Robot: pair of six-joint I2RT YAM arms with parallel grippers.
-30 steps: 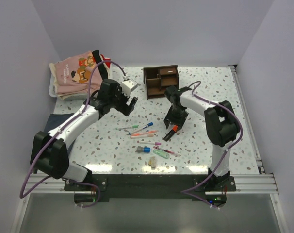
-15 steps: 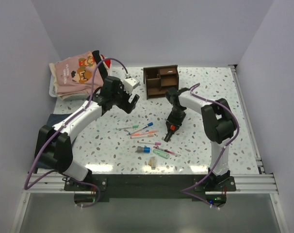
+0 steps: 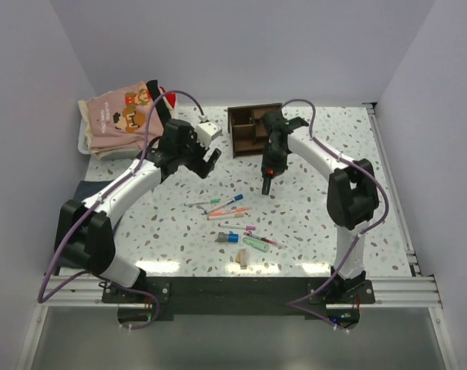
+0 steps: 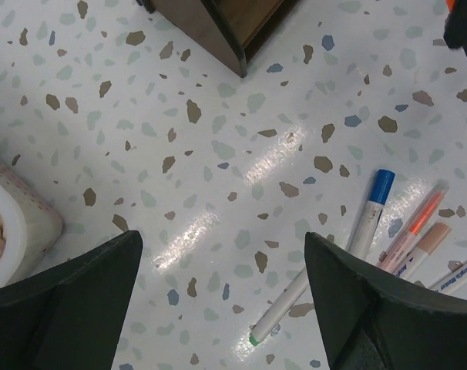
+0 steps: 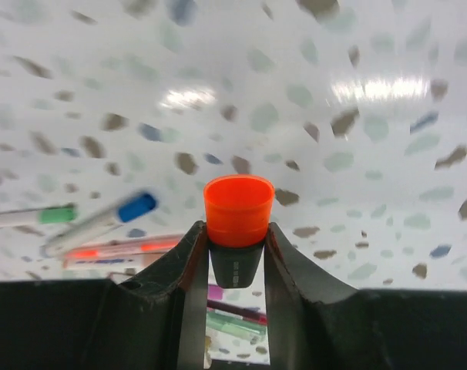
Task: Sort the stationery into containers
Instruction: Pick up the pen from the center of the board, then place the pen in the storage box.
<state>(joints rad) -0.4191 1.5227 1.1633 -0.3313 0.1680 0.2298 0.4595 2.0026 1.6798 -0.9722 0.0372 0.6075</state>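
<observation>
Loose stationery: mint green marker (image 3: pixel 257 243), pink pen (image 3: pixel 229 215) and blue-capped pen (image 4: pixel 370 210) lie flat at the near centre of the counter (image 3: pixel 326 223), well apart from any compartment; unsorted.
Left gripper (image 4: pixel 222 254): jaws wide, holding nothing. It hovers over bare counter just left of and beyond the pens, judged to be placed for the next pick.
Right gripper (image 5: pixel 235 235): clamped narrowly on the orange highlighter (image 5: pixel 236 206), dark body pinched between both fingers, orange cap showing at their tips. It is carried clear of the counter, judged so that it can go end-first into a compartment.
Desk organizer (image 3: pixel 249 127): dark brown wood, far centre, just beyond the carried highlighter; contents cannot be told.
Clothes tray (image 3: pixel 84 137): far left, no part of the sorting.
</observation>
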